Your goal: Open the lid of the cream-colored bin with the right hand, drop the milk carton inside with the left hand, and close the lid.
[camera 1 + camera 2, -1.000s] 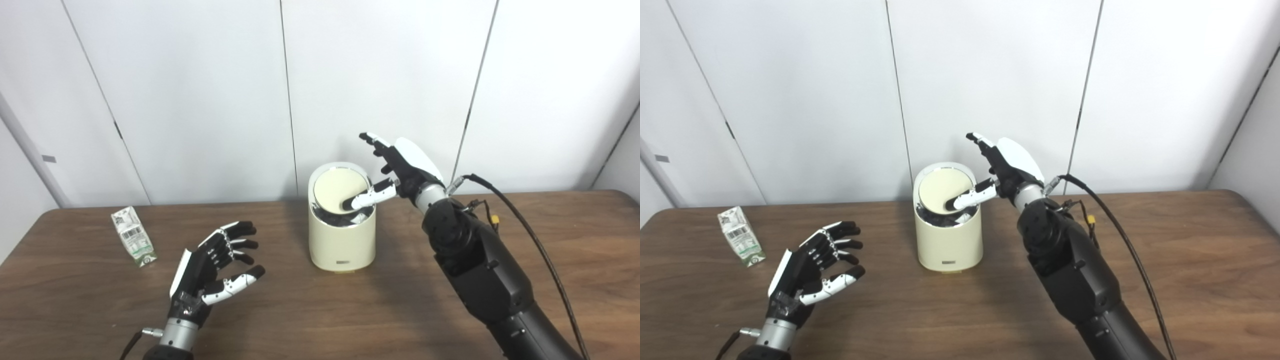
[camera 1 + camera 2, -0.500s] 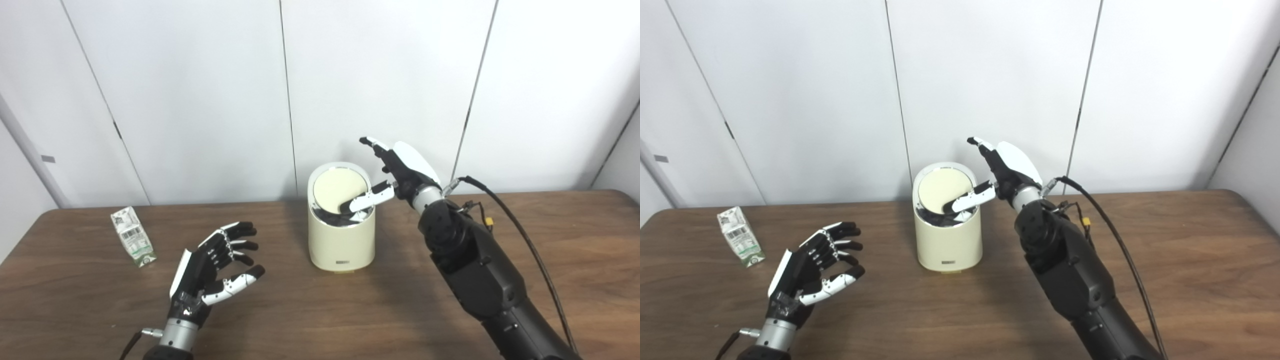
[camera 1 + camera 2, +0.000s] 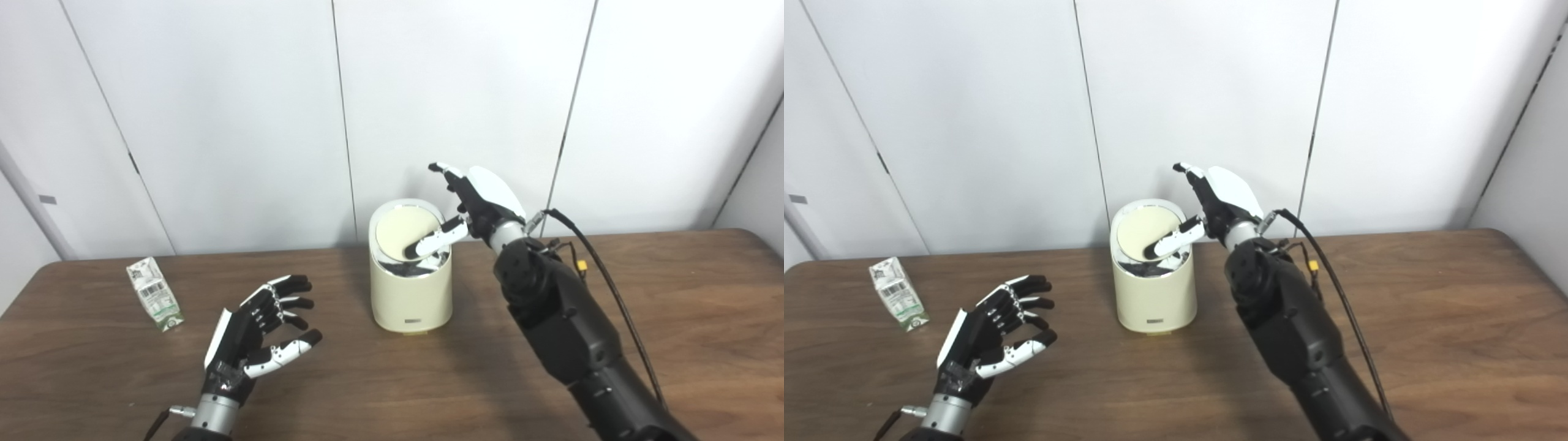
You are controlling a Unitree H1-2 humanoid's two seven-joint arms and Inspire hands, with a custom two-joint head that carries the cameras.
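Observation:
The cream-colored bin (image 3: 410, 294) stands at the middle of the brown table. Its round lid (image 3: 401, 233) is still shut, with a shiny, reflecting rim at the front. My right hand (image 3: 474, 199) is open above the bin's right rim, its thumb (image 3: 429, 244) pressing on the lid and its other fingers spread upward. The milk carton (image 3: 154, 294) stands at the far left of the table. My left hand (image 3: 257, 331) hovers open over the table, between carton and bin, holding nothing.
A black cable (image 3: 603, 269) loops off my right forearm over the table's right side. White wall panels (image 3: 245, 110) stand just behind the table's back edge. The table edge (image 3: 37, 269) curves near the carton.
The whole picture has shifted a little left, so the camera moved. My right thumb has pushed slightly farther onto the lid. The left hand and carton have stayed put.

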